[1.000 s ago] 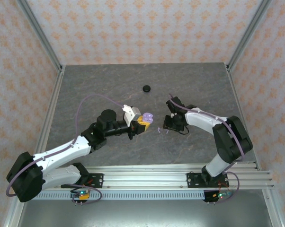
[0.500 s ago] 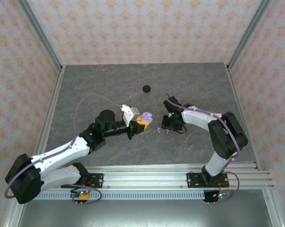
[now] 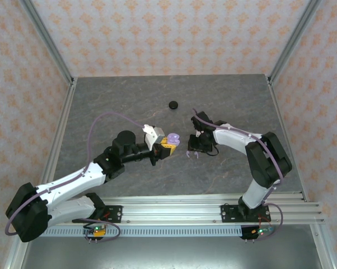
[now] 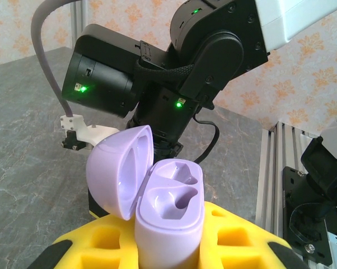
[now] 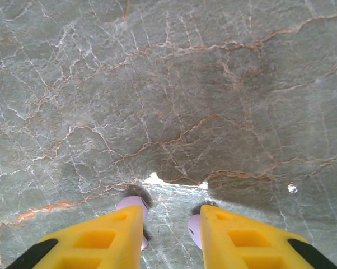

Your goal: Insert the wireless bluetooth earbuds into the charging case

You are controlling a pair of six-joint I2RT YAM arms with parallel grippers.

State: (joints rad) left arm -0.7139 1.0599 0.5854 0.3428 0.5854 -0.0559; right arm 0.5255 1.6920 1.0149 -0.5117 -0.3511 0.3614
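Moved: right gripper [image 5: 169, 216], shifted slightly toward 9 o'clock beside lavender earbuds [image 5: 130, 200].
Left gripper [image 3: 166, 148]: I see it grasping the open charging case [image 4: 168, 224].

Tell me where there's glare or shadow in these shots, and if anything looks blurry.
Right wrist view: bright glare on the table just ahead of the yellow fingers, dark shadow beside it. Left wrist view: the open purple case is sharp, soft sheen inside its lid. Top view: even light, nothing blurred.

White-and-black arms [image 3: 73, 180], lavender cables [image 3: 104, 116], yellow claw fingers [image 5: 96, 244].
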